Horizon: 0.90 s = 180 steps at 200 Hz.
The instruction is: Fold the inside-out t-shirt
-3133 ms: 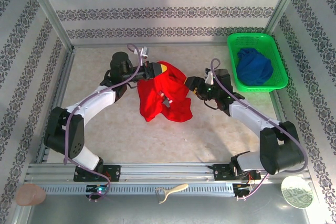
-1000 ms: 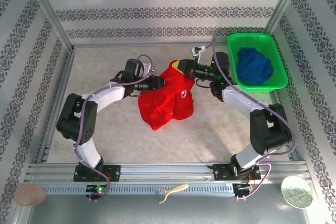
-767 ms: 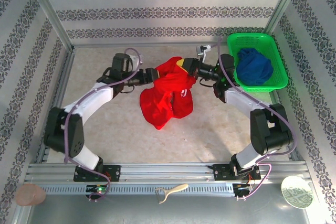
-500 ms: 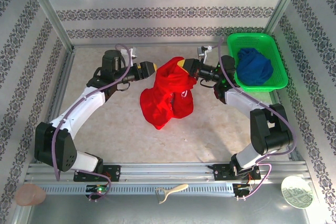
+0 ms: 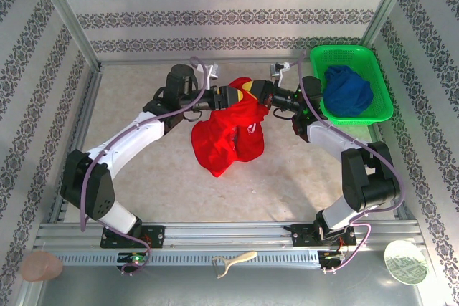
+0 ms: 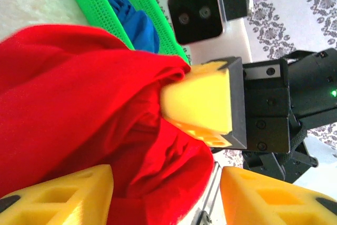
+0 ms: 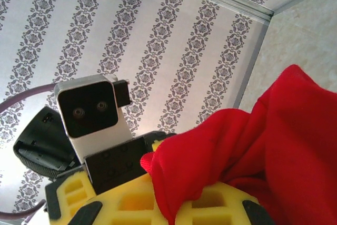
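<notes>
Over mid-table, arms nose-to-nose: right claw (image 5: 249, 89) tight on t-shirt (image 5: 229, 134), left claw (image 5: 234, 95) seemingly agape.

Bright red t-shirt (image 5: 226, 134) — crumpled, hanging bunched from its lifted top edge.

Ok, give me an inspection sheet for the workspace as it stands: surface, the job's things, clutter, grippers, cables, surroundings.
Surface: beige table, no damage seen.
Job's things: red t-shirt, bunched, hanging from its upper edge, not folded.
Clutter: green basket at far right holding a blue garment; beige hooked tool, pinkish disc and white disc on the near ledge.
Grippers: left gripper open, fingers either side of the cloth; right gripper shut on the t-shirt's upper edge.
Cables: purple cables loop along both arms.
Surroundings: patterned walls, metal frame.
</notes>
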Each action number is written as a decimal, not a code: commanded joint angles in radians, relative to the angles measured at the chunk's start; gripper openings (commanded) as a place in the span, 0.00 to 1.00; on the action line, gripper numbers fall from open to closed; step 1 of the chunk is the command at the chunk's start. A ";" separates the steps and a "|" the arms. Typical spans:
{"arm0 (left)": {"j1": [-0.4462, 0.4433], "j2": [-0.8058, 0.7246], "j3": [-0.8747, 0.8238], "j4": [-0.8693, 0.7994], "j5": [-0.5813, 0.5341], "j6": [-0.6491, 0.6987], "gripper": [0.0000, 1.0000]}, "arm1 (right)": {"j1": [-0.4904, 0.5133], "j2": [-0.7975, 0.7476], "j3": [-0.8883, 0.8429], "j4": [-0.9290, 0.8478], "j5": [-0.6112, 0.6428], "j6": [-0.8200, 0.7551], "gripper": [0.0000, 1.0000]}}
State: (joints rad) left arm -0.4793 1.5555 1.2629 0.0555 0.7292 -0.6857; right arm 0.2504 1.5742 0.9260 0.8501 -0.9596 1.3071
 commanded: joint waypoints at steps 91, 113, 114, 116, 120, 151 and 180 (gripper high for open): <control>-0.020 -0.048 -0.032 -0.104 -0.022 0.120 0.56 | -0.013 0.010 0.003 0.073 -0.011 0.003 0.00; -0.021 -0.049 -0.036 -0.097 -0.018 0.117 0.53 | -0.013 0.010 0.003 0.073 -0.010 0.003 0.00; -0.021 -0.049 -0.035 -0.096 -0.018 0.117 0.53 | -0.013 0.010 0.003 0.073 -0.010 0.003 0.00; -0.022 -0.047 -0.035 -0.094 -0.018 0.116 0.52 | -0.013 0.010 0.002 0.073 -0.010 0.004 0.00; -0.022 -0.045 -0.035 -0.092 -0.019 0.114 0.51 | -0.013 0.011 0.002 0.073 -0.010 0.003 0.00; -0.025 -0.018 -0.012 -0.052 -0.025 0.091 0.33 | -0.013 0.007 -0.013 0.075 -0.008 0.004 0.00; -0.026 0.022 0.050 -0.023 -0.012 0.061 0.03 | -0.015 0.000 -0.034 0.071 -0.003 -0.001 0.00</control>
State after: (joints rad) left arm -0.4919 1.5478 1.2476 -0.0151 0.7086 -0.6136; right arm 0.2501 1.5803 0.9142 0.8589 -0.9592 1.3075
